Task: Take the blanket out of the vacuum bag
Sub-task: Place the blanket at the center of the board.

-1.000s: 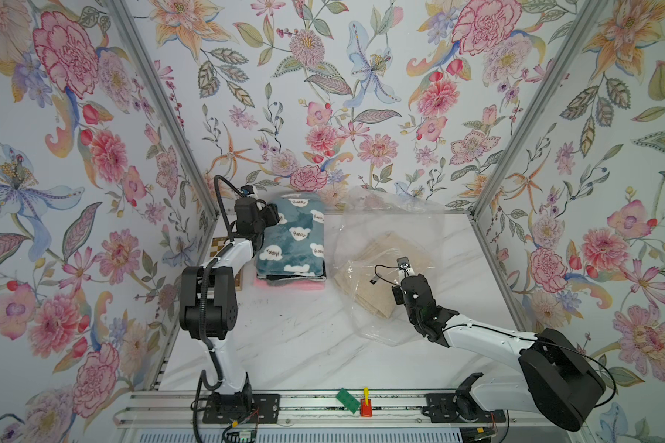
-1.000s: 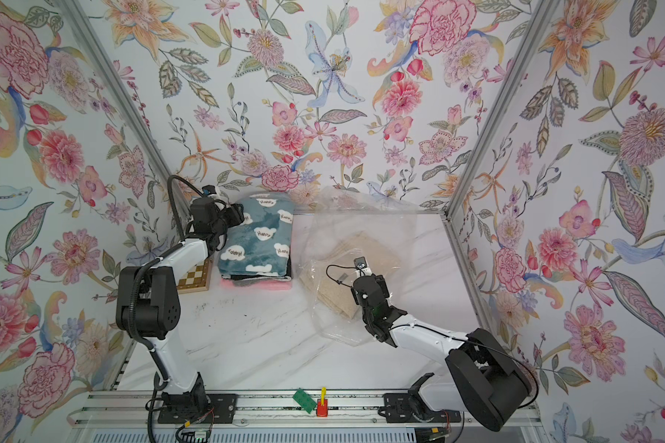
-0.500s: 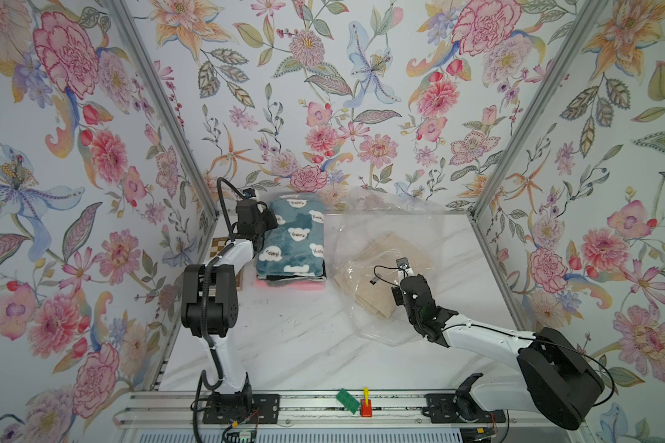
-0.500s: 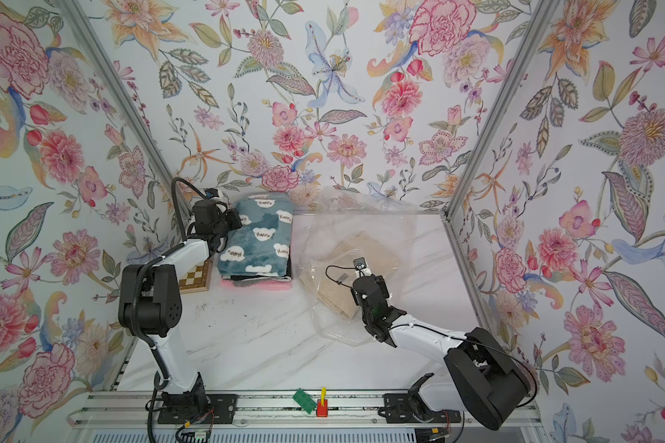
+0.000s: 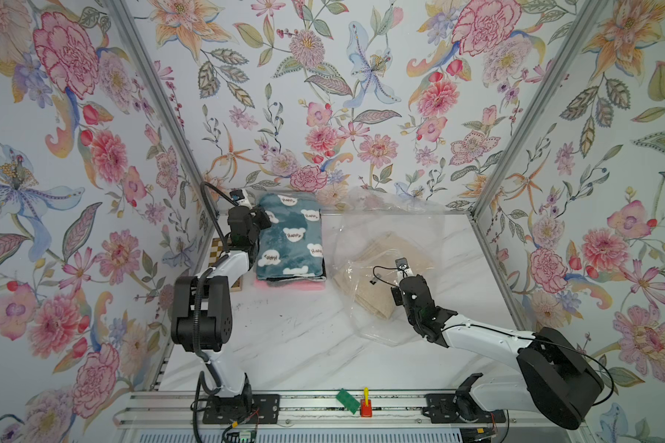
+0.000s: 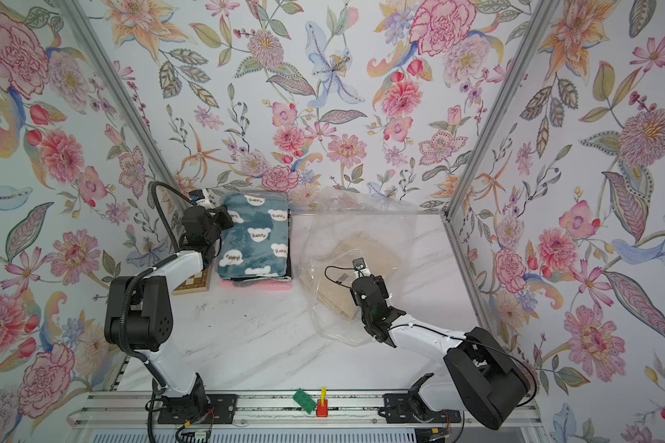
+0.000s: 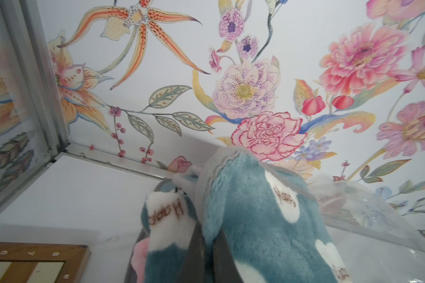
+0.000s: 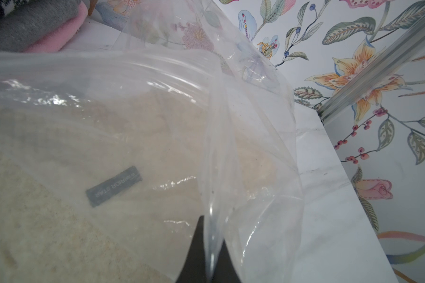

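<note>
The clear, crinkly vacuum bag (image 5: 384, 226) (image 6: 323, 234) lies at the right back of the table. A folded beige blanket (image 5: 377, 264) (image 8: 59, 220) with a dark label sits inside it. My right gripper (image 5: 404, 285) (image 8: 210, 247) is shut on a fold of the bag's film (image 8: 255, 147), just above the beige blanket. A teal blanket with white clouds (image 5: 290, 237) (image 7: 255, 220) tops a stack left of the bag. My left gripper (image 5: 263, 221) (image 7: 207, 242) is at its far left edge, shut on a raised fold of the teal fleece.
Grey and pink folded blankets (image 5: 288, 284) lie under the teal one. A wooden checkered board (image 5: 227, 264) sits against the left wall beside the stack. A green piece (image 5: 344, 400) and a red and yellow item (image 5: 366, 402) rest on the front rail. Floral walls enclose three sides.
My left gripper has closed on the teal blanket's edge and shifted slightly. The right gripper and the bag have held still.
</note>
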Motion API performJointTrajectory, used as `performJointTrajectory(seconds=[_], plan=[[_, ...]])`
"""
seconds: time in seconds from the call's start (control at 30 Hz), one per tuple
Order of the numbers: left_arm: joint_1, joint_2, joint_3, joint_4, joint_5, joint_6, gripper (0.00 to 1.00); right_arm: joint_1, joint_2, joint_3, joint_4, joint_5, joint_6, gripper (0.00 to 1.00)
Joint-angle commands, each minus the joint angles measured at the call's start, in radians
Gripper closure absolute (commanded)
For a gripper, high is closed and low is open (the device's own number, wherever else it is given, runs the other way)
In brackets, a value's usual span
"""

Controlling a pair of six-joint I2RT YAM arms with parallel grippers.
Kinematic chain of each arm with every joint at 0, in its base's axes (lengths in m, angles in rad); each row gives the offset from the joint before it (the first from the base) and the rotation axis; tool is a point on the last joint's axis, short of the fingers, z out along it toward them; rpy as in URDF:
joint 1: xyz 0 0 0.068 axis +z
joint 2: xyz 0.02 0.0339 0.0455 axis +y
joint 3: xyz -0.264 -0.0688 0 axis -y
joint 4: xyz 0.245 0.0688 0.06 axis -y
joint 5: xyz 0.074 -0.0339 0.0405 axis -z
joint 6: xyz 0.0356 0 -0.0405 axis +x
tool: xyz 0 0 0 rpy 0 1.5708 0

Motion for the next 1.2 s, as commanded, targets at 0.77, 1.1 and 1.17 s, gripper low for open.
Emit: performJointTrajectory(seconds=[0.77, 1.1, 1.17], plan=[[0.012, -0.316, -0.393, 0.399, 0.356, -0.127, 0.39, 0.017, 0.024, 0.033, 0.007, 0.015, -0.017, 1.00], [-0.063, 0.055, -0.222, 0.656, 0.425, -0.370, 0.38, 0.018, 0.020, 0.029, 0.011, 0.016, -0.018, 1.00], [-0.065, 0.086, -0.193, 0.503, 0.316, -0.324, 0.39, 0.018, 0.021, 0.029, 0.013, 0.015, -0.017, 1.00]])
